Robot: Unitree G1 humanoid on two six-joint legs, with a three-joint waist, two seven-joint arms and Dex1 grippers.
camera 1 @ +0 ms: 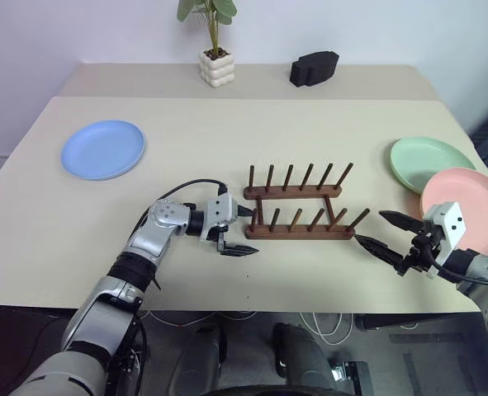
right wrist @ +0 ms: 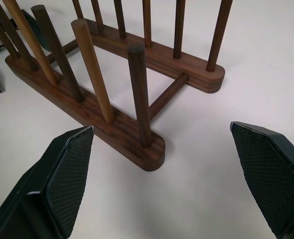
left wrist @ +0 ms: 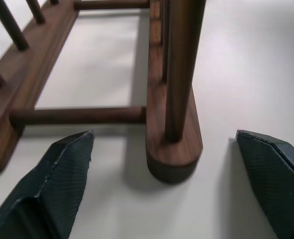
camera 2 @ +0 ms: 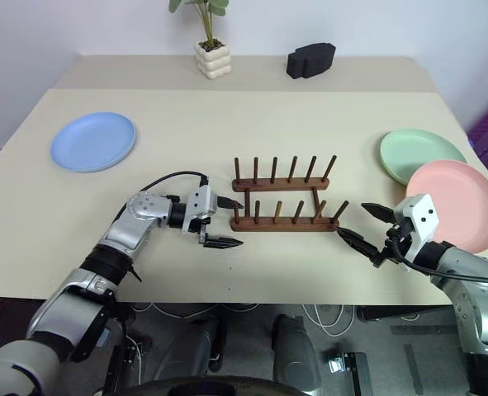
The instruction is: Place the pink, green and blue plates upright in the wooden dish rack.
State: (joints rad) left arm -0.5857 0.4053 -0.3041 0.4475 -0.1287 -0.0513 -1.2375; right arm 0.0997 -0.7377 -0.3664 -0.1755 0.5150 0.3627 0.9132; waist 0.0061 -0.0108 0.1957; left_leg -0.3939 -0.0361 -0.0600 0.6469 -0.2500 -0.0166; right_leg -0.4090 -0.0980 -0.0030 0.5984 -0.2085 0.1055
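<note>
The wooden dish rack [camera 1: 301, 233] stands empty at the table's middle, its pegs upright. My left gripper [camera 1: 242, 231] is open at the rack's left end. In the left wrist view the near rail's rounded end [left wrist: 174, 149] lies between the spread fingers [left wrist: 57, 184], which do not touch it. My right gripper [camera 1: 384, 233] is open just off the rack's right end, with nothing in it. The blue plate [camera 1: 103, 149] lies flat at the far left. At the right edge the green plate [camera 1: 429, 162] and the pink plate [camera 1: 466, 210] lie flat, the pink one nearer and overlapping the green.
A small potted plant [camera 1: 216, 62] and a black object [camera 1: 314, 68] stand at the back of the table. The table's front edge [camera 1: 252, 304] runs just below both grippers, and cables lie on the floor beyond it.
</note>
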